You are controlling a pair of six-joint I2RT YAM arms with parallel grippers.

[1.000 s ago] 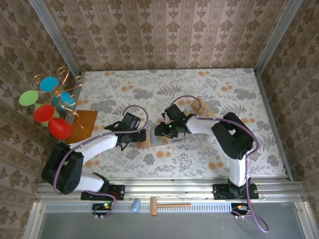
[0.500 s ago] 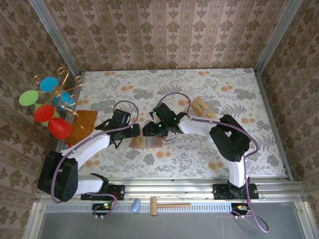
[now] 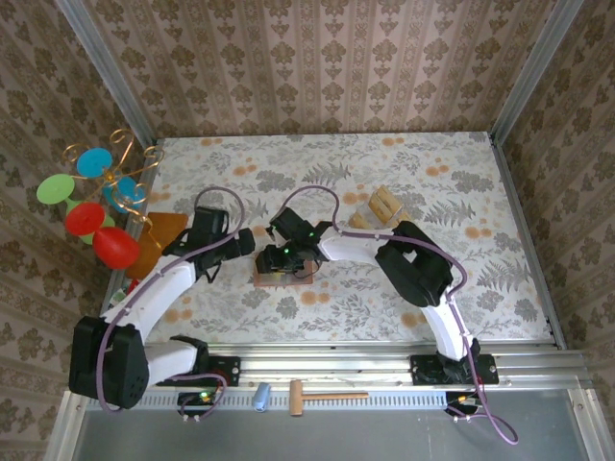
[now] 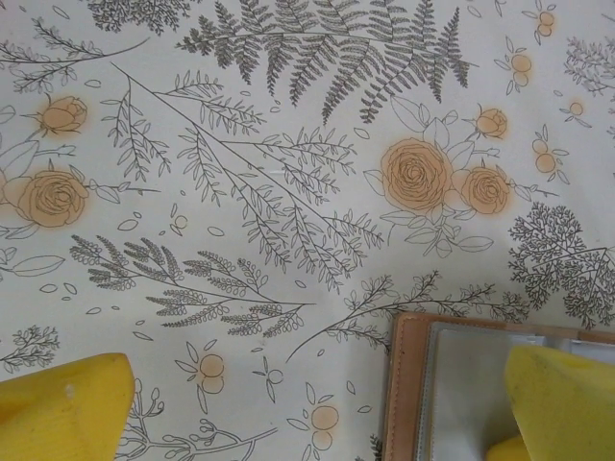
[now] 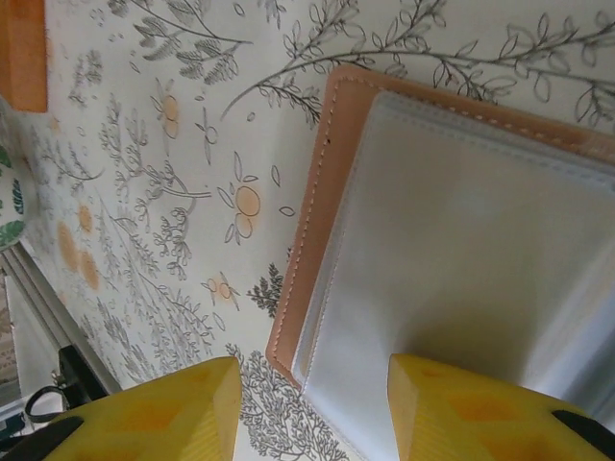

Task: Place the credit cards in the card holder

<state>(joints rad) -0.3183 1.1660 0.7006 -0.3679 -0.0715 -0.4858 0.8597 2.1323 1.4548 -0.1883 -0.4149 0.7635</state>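
The card holder (image 3: 293, 279) lay open on the table (image 3: 461, 269), the credit cards (image 3: 385, 203) well apart. Left gripper (image 4: 312, 423) stood wide; right gripper (image 5: 307, 408) was parted, perhaps touching its clear sleeve.

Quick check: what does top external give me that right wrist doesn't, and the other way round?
Top external adds: the cards lying loose to the right of the holder, and the left hand close on its left side.
Right wrist adds: a close look at the holder's clear pocket, seemingly empty, its stitched edge, and the right hand open, one finger over the pocket, the other over the tablecloth.
Shared: the holder lying open, and the board.
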